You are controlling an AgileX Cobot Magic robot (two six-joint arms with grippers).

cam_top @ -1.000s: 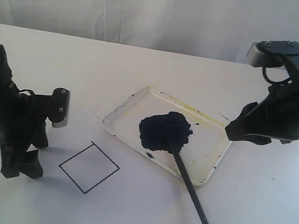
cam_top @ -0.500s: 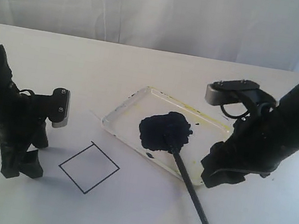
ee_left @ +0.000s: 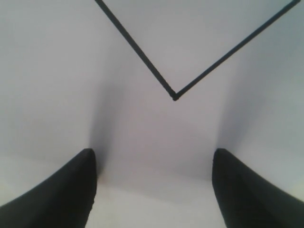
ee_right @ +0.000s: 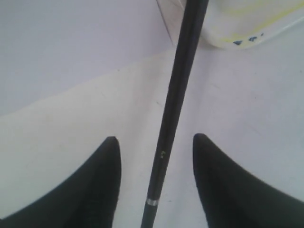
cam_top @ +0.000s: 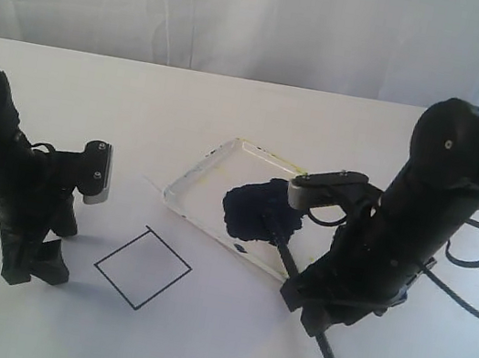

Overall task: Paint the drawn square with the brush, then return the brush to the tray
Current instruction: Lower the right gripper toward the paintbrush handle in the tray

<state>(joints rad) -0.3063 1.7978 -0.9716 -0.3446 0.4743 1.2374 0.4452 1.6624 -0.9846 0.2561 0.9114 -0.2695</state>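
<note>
The right gripper (ee_right: pixel 156 138) hangs low with its jaws apart, one on each side of the brush (ee_right: pixel 173 95) handle, and a gap shows on both sides, so nothing is gripped. From across the room the right arm (cam_top: pixel 416 229) blocks the right end of the tray (cam_top: pixel 199 172) and the middle of the brush, whose tip is lost in the dark paint blob (cam_top: pixel 253 205) and whose rear end runs off the bottom edge. The left gripper (ee_left: pixel 153 152) stands spread and empty over the paper (ee_left: pixel 57 71) beside the drawn square (cam_top: pixel 143 267), which is blank inside; its wrist camera catches only one corner.
</note>
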